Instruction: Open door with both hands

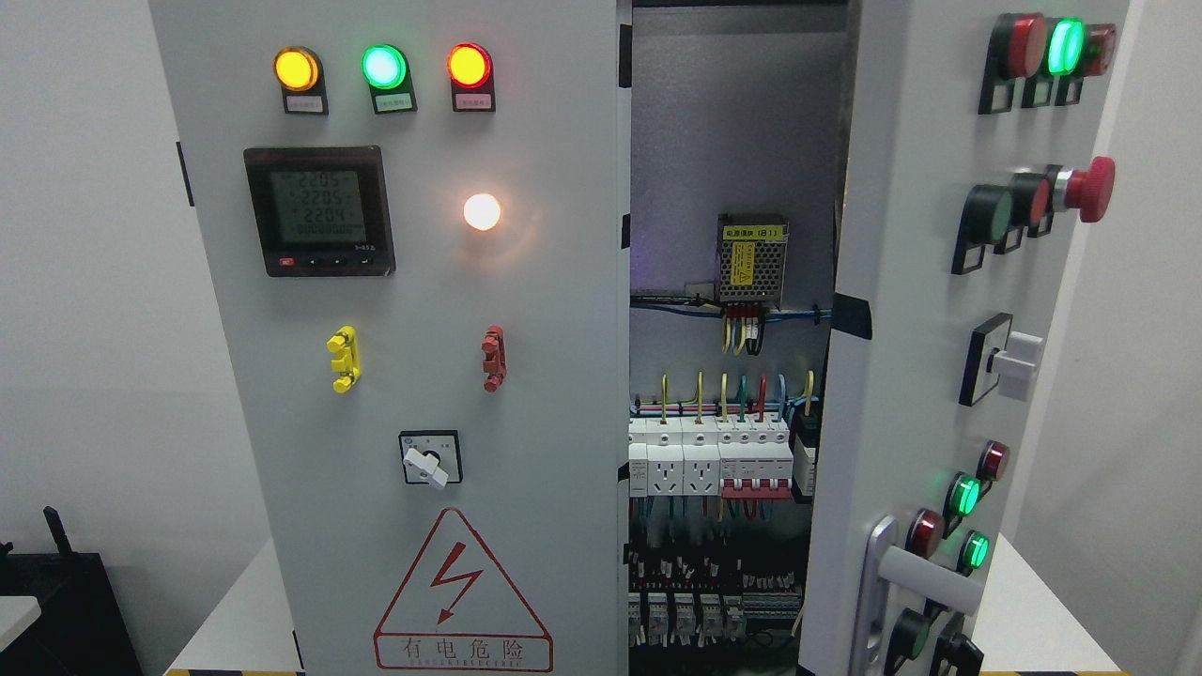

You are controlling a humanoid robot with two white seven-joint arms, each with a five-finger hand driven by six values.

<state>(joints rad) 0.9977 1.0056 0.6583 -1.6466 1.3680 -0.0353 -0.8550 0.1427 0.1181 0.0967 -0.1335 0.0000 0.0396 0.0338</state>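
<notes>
Currently no robot hand shows in the head view, so I cannot tell how either one is set. At the right, the cabinet's right door stands swung open, its handle low, baring wiring and breakers inside. At the left, the left door stays shut on the white tabletop.

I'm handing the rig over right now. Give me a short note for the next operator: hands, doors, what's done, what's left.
Hands: neither is in the head view.
Doors: right door is swung partly open, its handle near its lower edge; wiring and breakers show through the gap. Left door appears shut.
Done: right door partly open.
Left: bring both hands back into view and probably swing the right door wider.
</notes>
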